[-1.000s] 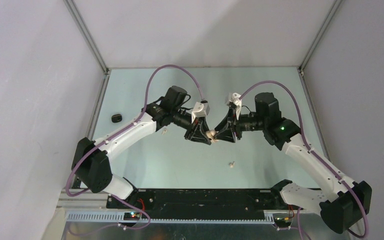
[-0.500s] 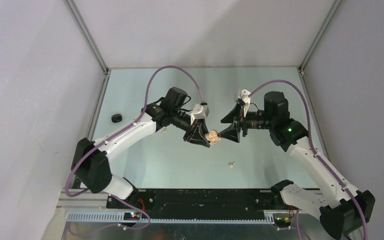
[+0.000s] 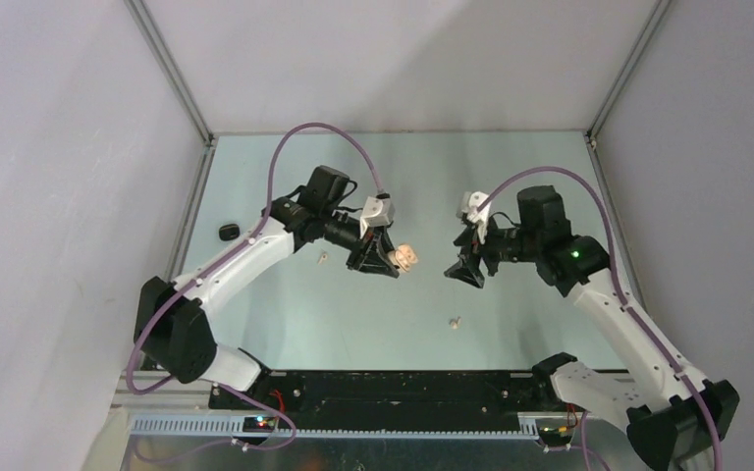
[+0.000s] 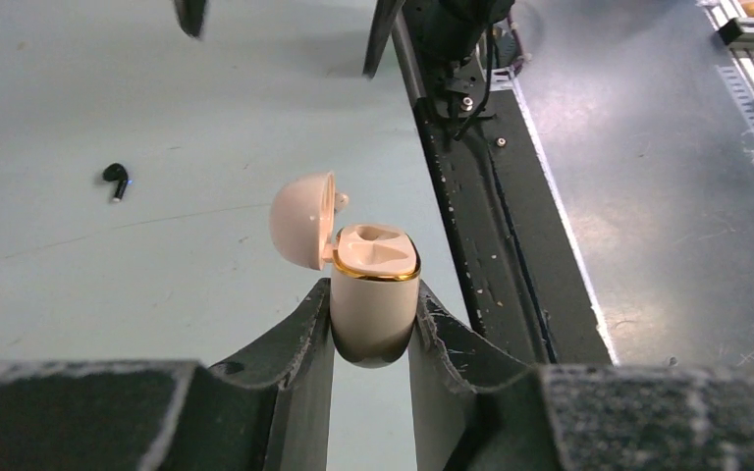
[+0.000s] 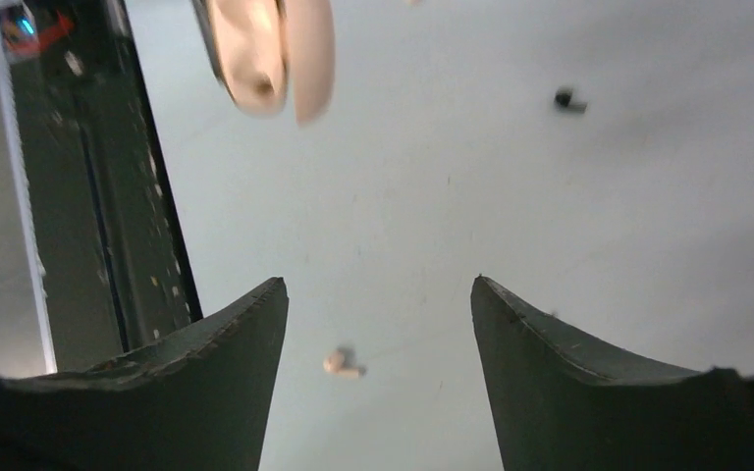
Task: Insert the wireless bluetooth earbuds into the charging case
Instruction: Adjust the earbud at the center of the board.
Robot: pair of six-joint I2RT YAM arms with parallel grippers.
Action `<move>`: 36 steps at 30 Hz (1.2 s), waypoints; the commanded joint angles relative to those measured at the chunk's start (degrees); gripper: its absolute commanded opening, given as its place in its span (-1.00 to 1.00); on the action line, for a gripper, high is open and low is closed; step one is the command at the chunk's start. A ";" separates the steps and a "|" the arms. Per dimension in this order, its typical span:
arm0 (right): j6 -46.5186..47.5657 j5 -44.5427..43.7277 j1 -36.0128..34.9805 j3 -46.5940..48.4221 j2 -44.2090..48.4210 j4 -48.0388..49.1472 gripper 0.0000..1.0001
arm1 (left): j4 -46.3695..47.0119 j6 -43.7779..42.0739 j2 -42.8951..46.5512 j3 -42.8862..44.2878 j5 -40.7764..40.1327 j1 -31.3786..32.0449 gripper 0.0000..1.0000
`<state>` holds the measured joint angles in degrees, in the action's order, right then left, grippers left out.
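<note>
My left gripper (image 4: 371,288) is shut on the cream charging case (image 4: 374,316), held upright above the table with its lid swung open to the left. The case (image 3: 406,257) juts from the left gripper (image 3: 396,260) at mid-table. My right gripper (image 3: 460,271) hangs open a short way to its right with nothing between its fingers (image 5: 378,285). One cream earbud (image 5: 342,363) lies on the table below the right gripper, in the top view a cream earbud (image 3: 456,321). Another cream earbud (image 3: 322,258) lies beside the left arm. A black earbud (image 4: 115,180) lies on the table; the black earbud (image 5: 567,99) is far from the case (image 5: 270,54).
A small black object (image 3: 228,232) sits near the table's left edge. The black base rail (image 3: 393,388) runs along the near edge, seen as the rail (image 4: 481,226) close to the held case. Grey enclosure walls stand on three sides.
The right gripper has opened and pulled back to the right, away from the case. The left gripper has carried the case slightly left and back, and its lid now stands open.
</note>
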<state>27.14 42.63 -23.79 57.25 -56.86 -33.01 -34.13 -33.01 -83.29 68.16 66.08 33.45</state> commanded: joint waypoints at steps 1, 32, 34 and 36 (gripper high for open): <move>14.30 -9.29 -2.42 -1.32 -3.28 -14.93 0.42 | 0.25 -2.33 3.95 -0.56 -1.73 -0.40 -0.95; 3.62 -34.75 -24.21 -15.66 -19.90 1.07 0.15 | 4.06 -1.55 12.16 -4.77 -4.00 -2.94 -1.00; 4.11 -34.57 -24.28 -15.67 -20.60 0.42 0.09 | 4.28 -1.33 12.66 -5.09 -4.02 -3.08 -1.00; 4.54 -34.99 -24.36 -15.68 -21.29 0.03 0.04 | 4.29 -1.30 12.91 -5.18 -4.15 -3.17 -1.00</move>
<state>31.53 7.94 -47.70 41.67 -76.95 -33.23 -31.88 -35.24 -72.62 63.37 61.63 30.76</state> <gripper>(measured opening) 0.542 0.326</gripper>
